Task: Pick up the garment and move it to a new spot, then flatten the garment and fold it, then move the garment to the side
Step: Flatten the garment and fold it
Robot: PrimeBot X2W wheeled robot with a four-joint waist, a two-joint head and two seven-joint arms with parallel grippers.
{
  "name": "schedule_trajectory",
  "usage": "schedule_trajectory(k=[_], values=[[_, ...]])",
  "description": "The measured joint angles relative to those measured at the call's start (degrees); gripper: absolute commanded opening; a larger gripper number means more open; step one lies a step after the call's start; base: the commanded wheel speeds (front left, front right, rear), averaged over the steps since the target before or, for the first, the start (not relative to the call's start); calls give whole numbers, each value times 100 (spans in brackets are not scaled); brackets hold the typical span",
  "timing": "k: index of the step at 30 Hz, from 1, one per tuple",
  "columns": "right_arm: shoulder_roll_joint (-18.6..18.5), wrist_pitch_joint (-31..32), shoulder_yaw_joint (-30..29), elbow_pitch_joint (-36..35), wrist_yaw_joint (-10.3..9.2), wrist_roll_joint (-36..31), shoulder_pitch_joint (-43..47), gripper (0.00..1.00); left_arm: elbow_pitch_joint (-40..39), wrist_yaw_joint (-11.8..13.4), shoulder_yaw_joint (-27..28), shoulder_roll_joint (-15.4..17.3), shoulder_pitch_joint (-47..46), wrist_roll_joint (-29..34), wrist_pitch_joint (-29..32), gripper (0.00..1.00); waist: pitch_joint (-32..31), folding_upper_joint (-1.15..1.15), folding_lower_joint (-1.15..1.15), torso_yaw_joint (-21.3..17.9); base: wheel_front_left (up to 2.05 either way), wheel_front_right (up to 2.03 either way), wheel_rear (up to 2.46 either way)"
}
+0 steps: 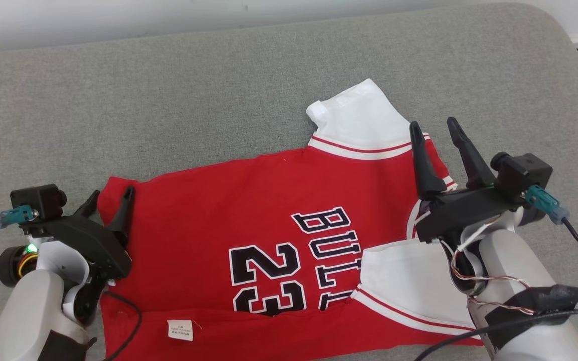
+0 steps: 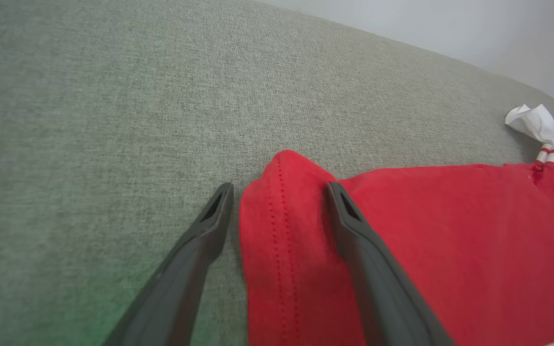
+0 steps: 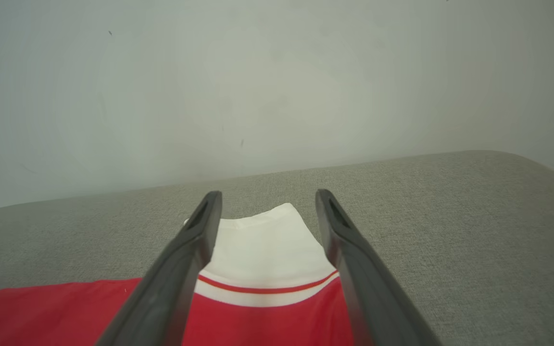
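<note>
left gripper (image 1: 111,193): lower left of the head view, fingers spread wide and holding nothing; in the left wrist view (image 2: 279,187) the stitched red corner of the garment sits between them, one finger over bare grey fabric, the other over red cloth.
right gripper (image 1: 433,124): right of the frame, released, fingers apart and pointing up the frame above the garment's right edge; in the right wrist view (image 3: 268,194) they frame the upper sleeve.
garment (image 1: 208,210): red jersey spread across the middle of the bench, reaching from the left gripper to the right one.
upper sleeve (image 1: 359,115): white with red striping, jutting toward the top of the frame.
lower sleeve (image 1: 409,281): white, lying inward over the red body and covering part of the lettering.
print (image 1: 266,276): black "23" outlined in white, turned sideways.
label (image 1: 180,330): small white tag on a turned-over red strip at the bottom edge.
bench (image 1: 168,100): grey woven cover, rounded corner at upper right.
</note>
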Motion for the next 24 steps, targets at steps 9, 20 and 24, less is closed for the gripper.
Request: schedule_trajectory(k=[9, 20, 24], values=[[38, -19, 114, 179, 0, 0, -219, 100, 146, 45, -46, -26, -116, -27, -124, 0, 80, 0, 0, -17, 0, 0, 0], [-263, 728, 67, 1084, 0, 44, -932, 100, -695, 60, -162, -179, 138, 14, -635, 0, 42, 0, 0, 269, 0, 0, 0], [-405, 1051, 54, 1538, 0, 83, -1441, 100, -1169, 94, -322, -261, 248, 69, -633, 0, 153, -1, 0, 405, 0, 0, 0]])
